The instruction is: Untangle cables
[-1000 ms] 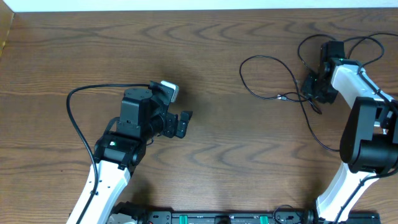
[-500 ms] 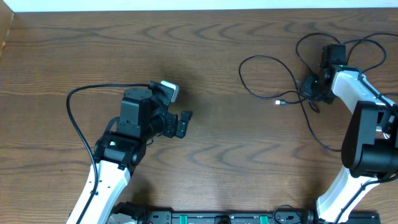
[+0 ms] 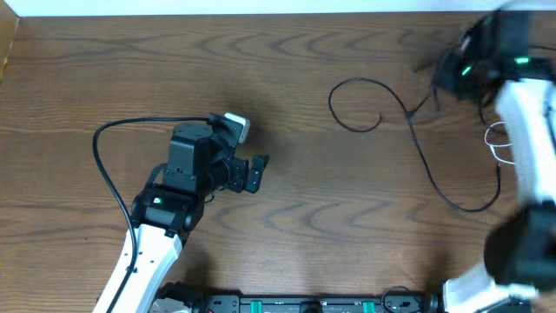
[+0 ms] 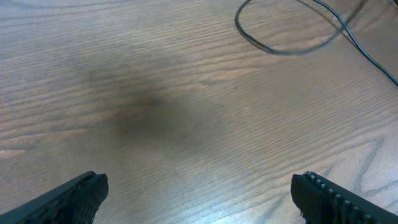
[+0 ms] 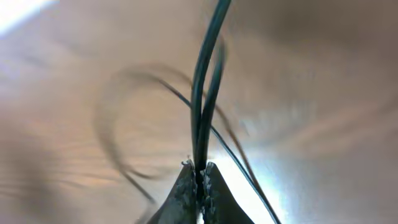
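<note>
A long thin black cable (image 3: 417, 139) lies on the wooden table at the right, with a loop at its left end and a long curve running down to the right. It also shows at the top of the left wrist view (image 4: 283, 46). My right gripper (image 3: 452, 74) is lifted at the far right, blurred by motion, and is shut on a doubled strand of the black cable (image 5: 208, 81), pinched between its fingertips (image 5: 200, 177). A white cable (image 3: 495, 143) shows partly beside the right arm. My left gripper (image 4: 199, 193) is open and empty over bare wood (image 3: 259, 169).
The left arm's own thick black cable (image 3: 109, 165) arcs beside that arm. The table's far edge (image 3: 261, 13) runs along the top. The arms' bases stand at the near edge (image 3: 304, 304).
My right gripper has risen and swung toward the table's far edge with the black cable, pulling its tangle apart. The loop has shifted and the cable now trails in a longer curve. The left arm is still.
</note>
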